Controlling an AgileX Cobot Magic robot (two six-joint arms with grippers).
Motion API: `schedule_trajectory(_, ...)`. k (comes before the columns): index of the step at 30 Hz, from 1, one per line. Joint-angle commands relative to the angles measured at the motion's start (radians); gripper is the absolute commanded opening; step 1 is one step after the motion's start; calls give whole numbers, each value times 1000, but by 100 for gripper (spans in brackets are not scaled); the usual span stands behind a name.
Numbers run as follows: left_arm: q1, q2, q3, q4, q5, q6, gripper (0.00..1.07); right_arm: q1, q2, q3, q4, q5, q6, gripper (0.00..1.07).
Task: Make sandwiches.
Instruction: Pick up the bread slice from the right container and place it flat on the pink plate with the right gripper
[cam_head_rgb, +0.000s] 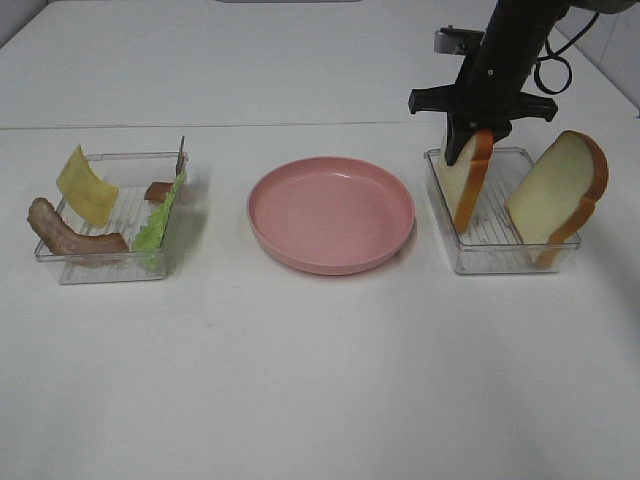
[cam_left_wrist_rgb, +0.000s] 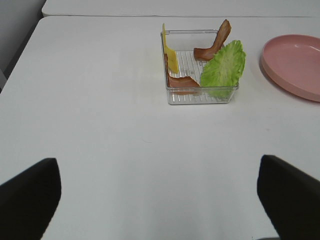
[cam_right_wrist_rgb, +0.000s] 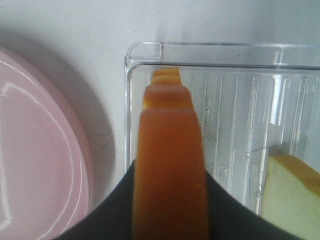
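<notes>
My right gripper (cam_head_rgb: 478, 135) is shut on the top crust of a white bread slice (cam_head_rgb: 465, 185) standing on edge in the clear right tray (cam_head_rgb: 500, 258). The right wrist view shows the orange-brown crust (cam_right_wrist_rgb: 170, 165) pinched between the dark fingers (cam_right_wrist_rgb: 112, 215). A second bread slice (cam_head_rgb: 560, 195) leans in the same tray. The clear left tray (cam_head_rgb: 110, 270) holds a yellow cheese square (cam_head_rgb: 85, 185), bacon strips (cam_head_rgb: 70, 238) and a green lettuce leaf (cam_head_rgb: 160, 225). My left gripper (cam_left_wrist_rgb: 160, 200) hangs open over bare table, well short of that tray (cam_left_wrist_rgb: 200, 97).
A pink round plate (cam_head_rgb: 330, 215) sits between the two trays, with nothing on it. A seam between white tabletops runs across the back.
</notes>
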Motion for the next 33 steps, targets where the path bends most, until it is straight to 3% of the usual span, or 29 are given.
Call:
schedule_trajectory(1,-2,-21,-1,-3,-14,-7,101,0,-15,-6,-4,17,31,0)
schedule_trajectory(12,-2,-21,-1,-3,-14,-7,101,0,-118,-6,1,137,47,0)
schedule_trajectory(22,-2,-21,-1,-3,-14,-7,101,0,-324,28,120,123,22,0)
schedule_trajectory(26,-2,-21,-1,-3,-14,-7,101,1,-417,178,293,-27,-44,0)
schedule_trajectory(27,-2,-21,-1,-3,-14,-7,101,1,-462,284,410,-134,-95,0)
schedule_trajectory(28,-2,-21,-1,-3,-14,-7,101,1,-462,284,410,-134,-95,0)
schedule_trajectory(30,-2,-21,-1,-3,-14,-7,101,1,-489,449,616,-274,-198,0)
schedule_trajectory(31,-2,-21,-1,-3,-14,-7,101,1,-489,449,616,-274,-198,0)
schedule_trajectory(32,-2,-21,-1,-3,-14,-7,101,1,-480,535,747,-318,-271,0)
schedule_trajectory(33,-2,-21,-1,-3,-14,-7,101,1,-480,535,747,-318,-271,0)
